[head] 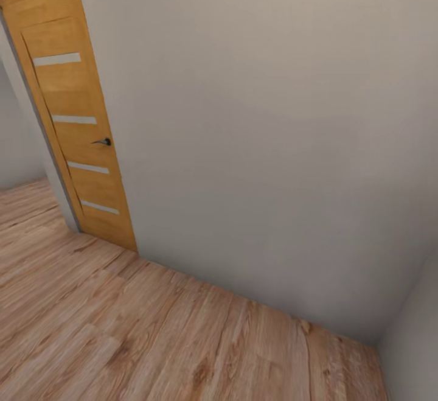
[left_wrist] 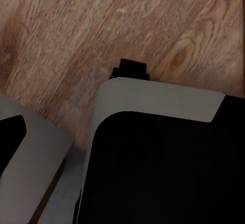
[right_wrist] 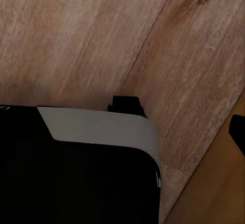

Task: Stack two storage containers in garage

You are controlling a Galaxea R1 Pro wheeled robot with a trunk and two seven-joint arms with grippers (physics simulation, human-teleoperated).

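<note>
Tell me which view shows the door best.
The head view: the door, shut, stands at the wall's left end with its handle and four frosted strips. Both wrist views point down at the wood floor, giving no door.

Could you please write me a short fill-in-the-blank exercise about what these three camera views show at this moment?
1. The orange-brown wooden door has ____ frosted strips across it.
2. The floor in the head view is made of light ____ planks.
3. The dark door handle sits between the second and ____ strip, counting from the top.
4. The door stands at the ____ side of the head view, beside a plain wall.

Missing words: four; wood; third; left
</note>
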